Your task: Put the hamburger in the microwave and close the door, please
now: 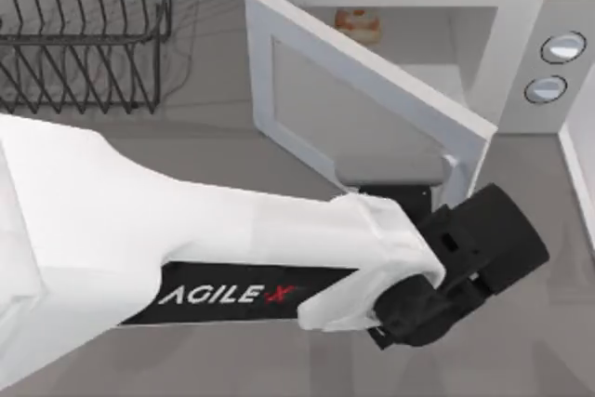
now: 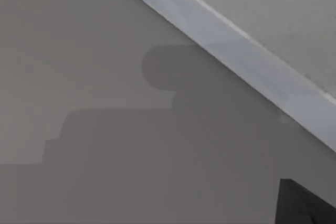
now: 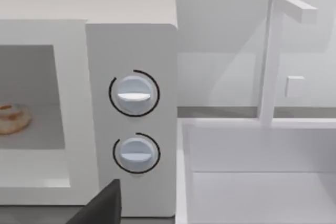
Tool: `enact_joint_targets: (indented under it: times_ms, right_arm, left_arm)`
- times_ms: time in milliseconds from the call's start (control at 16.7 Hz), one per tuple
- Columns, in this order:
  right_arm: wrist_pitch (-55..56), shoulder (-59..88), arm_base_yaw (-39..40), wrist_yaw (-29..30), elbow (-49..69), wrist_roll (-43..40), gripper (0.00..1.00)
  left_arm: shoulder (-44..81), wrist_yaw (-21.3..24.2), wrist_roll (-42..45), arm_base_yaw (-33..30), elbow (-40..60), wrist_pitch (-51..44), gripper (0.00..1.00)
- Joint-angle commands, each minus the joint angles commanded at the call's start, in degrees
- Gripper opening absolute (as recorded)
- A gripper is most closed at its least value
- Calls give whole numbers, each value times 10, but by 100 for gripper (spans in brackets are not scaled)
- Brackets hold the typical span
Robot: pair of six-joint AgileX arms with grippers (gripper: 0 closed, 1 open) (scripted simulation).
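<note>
The microwave (image 1: 521, 16) stands at the back of the table, with its two knobs (image 3: 134, 94) on the right panel. Inside its pale cavity lies the hamburger (image 1: 358, 23), also seen through the opening as a small tan bun (image 3: 13, 117). The door (image 1: 372, 90) is hinged at the left and stands partly open, slanting out toward the front right. Its bar handle (image 1: 453, 169) is near the free edge. My left arm reaches across the table, and my left gripper (image 1: 479, 248) sits just in front of that free edge, close to the handle.
A black wire rack (image 1: 84, 34) stands at the back left. A white basin (image 3: 262, 182) with an upright white post (image 3: 270, 56) adjoins the microwave on the right. The left wrist view shows grey table surface and a slanting white strip (image 2: 236, 56).
</note>
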Motion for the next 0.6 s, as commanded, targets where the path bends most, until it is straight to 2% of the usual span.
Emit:
enact_joint_targets:
  times_ms: [420, 600]
  right_arm:
    - [0, 0, 0, 0, 0, 0, 100]
    - [0, 0, 0, 0, 0, 0, 100]
  left_arm:
    - [117, -13, -45, -37, 182, -94, 0]
    - [146, -16, -56, -44, 230, -118, 0]
